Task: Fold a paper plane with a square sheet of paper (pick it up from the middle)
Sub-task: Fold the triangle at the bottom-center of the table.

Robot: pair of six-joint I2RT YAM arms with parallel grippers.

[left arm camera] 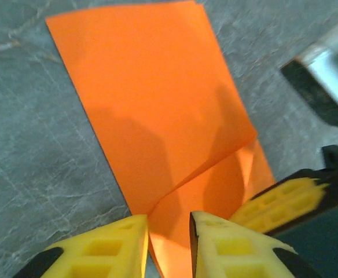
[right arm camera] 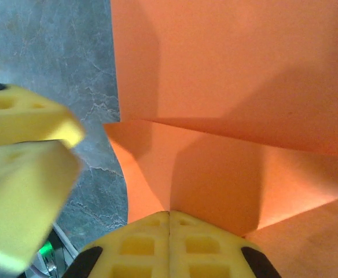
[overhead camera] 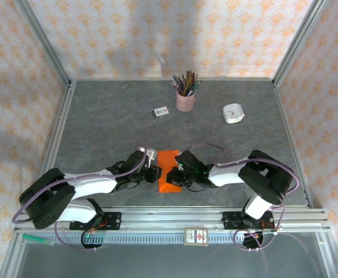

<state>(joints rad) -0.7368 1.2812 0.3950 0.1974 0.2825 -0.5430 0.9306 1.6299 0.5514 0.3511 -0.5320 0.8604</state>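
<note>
The square sheet of paper [overhead camera: 169,164] is bright orange and lies partly folded on the grey table near the front edge, between my two grippers. A raised flap crosses it with a diagonal crease [left arm camera: 151,87]. My left gripper [overhead camera: 155,174] is at the sheet's left edge; its yellow fingers stand a little apart, and the paper's edge runs into the gap [left arm camera: 169,225]. My right gripper [overhead camera: 179,174] is at the right edge, its fingers pressed together on a lifted fold of the sheet [right arm camera: 169,213]. One of its fingers [left arm camera: 279,200] lies over the paper. The paper plane is not made yet.
A pink pencil cup [overhead camera: 185,99] stands at the back middle, with a small white card [overhead camera: 160,112] to its left and a white dish [overhead camera: 233,113] to its right. A metal rail [overhead camera: 175,215] runs along the near edge. Frame posts and walls close in the table.
</note>
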